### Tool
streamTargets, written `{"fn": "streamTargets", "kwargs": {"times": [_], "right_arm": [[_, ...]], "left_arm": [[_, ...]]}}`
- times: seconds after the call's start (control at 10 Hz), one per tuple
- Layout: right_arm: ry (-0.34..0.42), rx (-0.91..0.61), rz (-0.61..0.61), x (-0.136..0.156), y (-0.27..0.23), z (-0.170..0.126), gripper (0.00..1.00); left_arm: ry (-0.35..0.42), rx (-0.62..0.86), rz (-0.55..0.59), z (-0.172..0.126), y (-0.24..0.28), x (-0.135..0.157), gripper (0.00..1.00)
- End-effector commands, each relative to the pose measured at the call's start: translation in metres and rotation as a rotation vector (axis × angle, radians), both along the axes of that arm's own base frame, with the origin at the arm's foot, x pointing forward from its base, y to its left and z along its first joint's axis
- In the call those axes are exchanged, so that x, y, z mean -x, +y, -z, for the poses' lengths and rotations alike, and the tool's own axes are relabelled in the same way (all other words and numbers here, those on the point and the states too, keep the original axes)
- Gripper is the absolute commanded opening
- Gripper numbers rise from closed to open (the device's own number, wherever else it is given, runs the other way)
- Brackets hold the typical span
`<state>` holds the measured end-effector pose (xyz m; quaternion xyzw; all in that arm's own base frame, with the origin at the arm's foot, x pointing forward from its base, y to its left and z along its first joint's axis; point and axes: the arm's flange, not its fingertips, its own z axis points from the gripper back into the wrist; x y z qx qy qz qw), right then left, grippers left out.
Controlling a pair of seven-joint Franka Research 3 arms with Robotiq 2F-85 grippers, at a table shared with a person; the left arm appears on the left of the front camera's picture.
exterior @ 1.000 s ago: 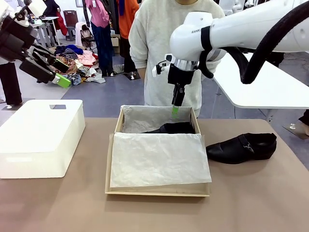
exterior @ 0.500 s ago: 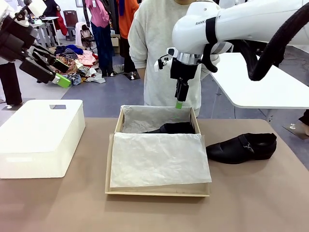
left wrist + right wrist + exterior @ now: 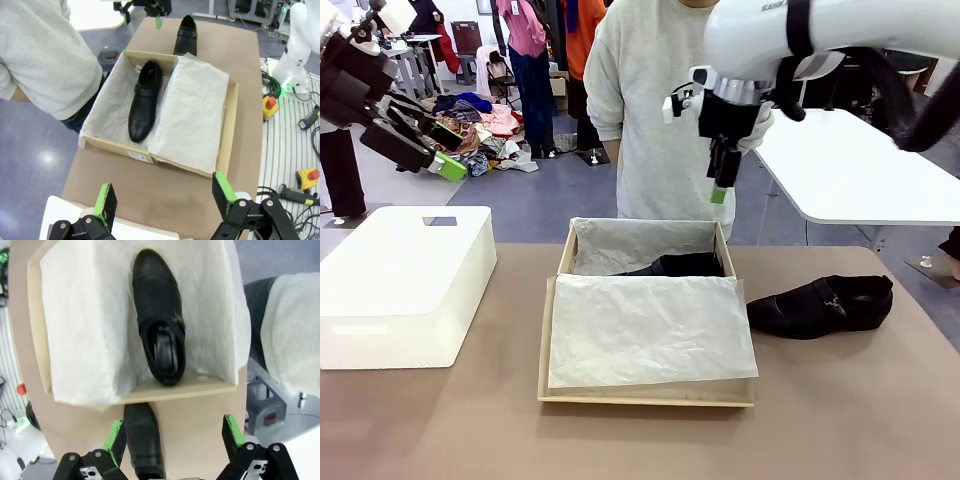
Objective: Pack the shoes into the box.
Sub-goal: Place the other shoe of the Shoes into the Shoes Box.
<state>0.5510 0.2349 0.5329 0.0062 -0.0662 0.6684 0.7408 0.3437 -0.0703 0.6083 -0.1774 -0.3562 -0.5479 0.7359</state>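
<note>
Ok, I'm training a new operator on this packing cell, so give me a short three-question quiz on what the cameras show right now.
1. How many shoes lie inside the box?
2. Where is the other shoe? A) on the floor B) on the table, to the robot's right of the box C) on a chair
3. True or false: the right gripper is open and holds nothing.

Key
1. One: the shoe in the box, lying on the tissue.
2. B
3. True
</note>
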Motion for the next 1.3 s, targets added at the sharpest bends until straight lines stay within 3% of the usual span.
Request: {"fn": "streamTargets", "kwargs": {"times": [0.0,0.6,0.9,1.2], "right_arm": [[-0.026,0.070,-0.031,0.025,-0.036,0.001,1.00],[-0.031,0.123,0.009,0.060,-0.125,0.010,1.00],[-0.011,0.094,0.038,0.061,-0.137,0.023,1.00],[0.011,0.119,0.043,0.057,-0.133,0.015,1.00]], "left_arm": [[-0.004,0.012,0.015,0.000,0.000,0.000,1.00],[-0.004,0.012,0.015,0.000,0.000,0.000,1.00],[-0.004,0.012,0.015,0.000,0.000,0.000,1.00],[-0.004,0.012,0.015,0.000,0.000,0.000,1.00]]}}
